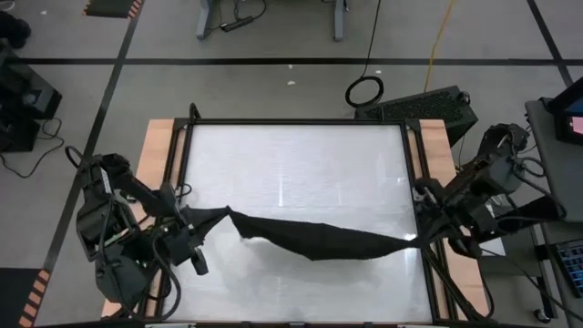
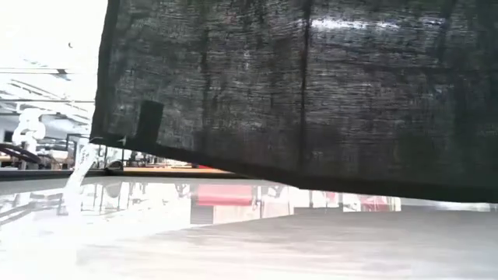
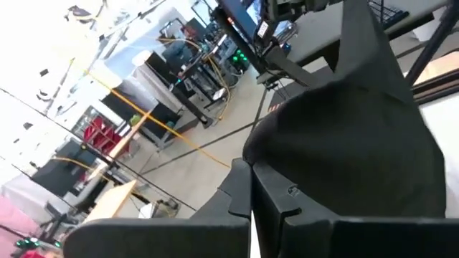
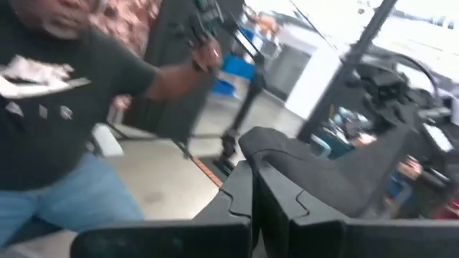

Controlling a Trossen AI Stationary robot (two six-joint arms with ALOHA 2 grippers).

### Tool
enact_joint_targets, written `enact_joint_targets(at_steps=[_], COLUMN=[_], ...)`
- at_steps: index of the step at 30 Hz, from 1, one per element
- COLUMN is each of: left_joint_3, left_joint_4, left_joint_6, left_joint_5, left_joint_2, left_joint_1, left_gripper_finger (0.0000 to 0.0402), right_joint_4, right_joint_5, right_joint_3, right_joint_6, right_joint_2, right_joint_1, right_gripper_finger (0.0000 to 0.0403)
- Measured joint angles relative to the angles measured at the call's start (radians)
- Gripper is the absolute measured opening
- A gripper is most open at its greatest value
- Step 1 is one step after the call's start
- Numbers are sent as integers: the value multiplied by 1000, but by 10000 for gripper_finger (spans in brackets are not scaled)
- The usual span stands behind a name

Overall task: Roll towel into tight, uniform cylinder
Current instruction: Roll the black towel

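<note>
The left end effector (image 1: pixel 193 239) sits near the counter's left edge, toward the front corner, its fingers pinched shut on one end of the black towel (image 1: pixel 319 239); its own wrist camera shows the cloth bunched up right over the closed fingers (image 3: pixel 276 208). Over at the right edge of the counter (image 1: pixel 291 159), the right end effector (image 1: pixel 426 232) is likewise clamped shut on the towel's other end, and its wrist view shows a fold of cloth draped across the fingers (image 4: pixel 276 201), with a person in a dark shirt and jeans (image 4: pixel 64 122) standing in the room beyond. Between the two grips the towel is strung out across the front half of the counter from left edge to right edge, sagging in the middle; from table height it hangs as a dark curtain (image 2: pixel 311 93) with its lower hem clear of the surface. As for rolling, I'd judge nothing has begun: there is no coil anywhere, only a cloth held aloft. It looks as if it has yet to be laid flat, smoothed, and then rolled edge to edge.
</note>
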Motion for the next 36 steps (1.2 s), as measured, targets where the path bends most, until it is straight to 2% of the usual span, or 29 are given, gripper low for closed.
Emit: enact_joint_targets(at_steps=[3,6,11,14,18,24,27,29,32,36], left_joint_3=[0,-8,-41,-72,-150,-273,-328,-339,-333,-304], left_joint_4=[5,-51,-279,-428,-491,-434,-386,-358,-304,-221], left_joint_6=[27,-25,-252,-427,-548,-538,-522,-498,-427,-323], left_joint_5=[-51,-63,-49,13,69,95,115,115,116,127], left_joint_2=[0,-1,-1,-1,-1,-2,1,1,0,-1], left_joint_1=[10,60,196,307,466,665,745,772,774,715], left_gripper_finger=[0,0,0,0,0,0,0,0,0,0], right_joint_4=[-86,-184,-376,-527,-615,-614,-589,-534,-429,-362], right_joint_5=[152,279,448,598,676,761,770,728,553,369], right_joint_3=[58,77,77,76,48,-5,-32,-37,-31,10], right_joint_6=[-6,21,167,278,355,311,269,226,158,108], right_joint_2=[19,21,10,5,5,5,12,14,1,-20], right_joint_1=[-1,-22,-93,-142,-221,-362,-454,-504,-530,-531], right_gripper_finger=[0,0,0,0,0,0,0,0,0,0])
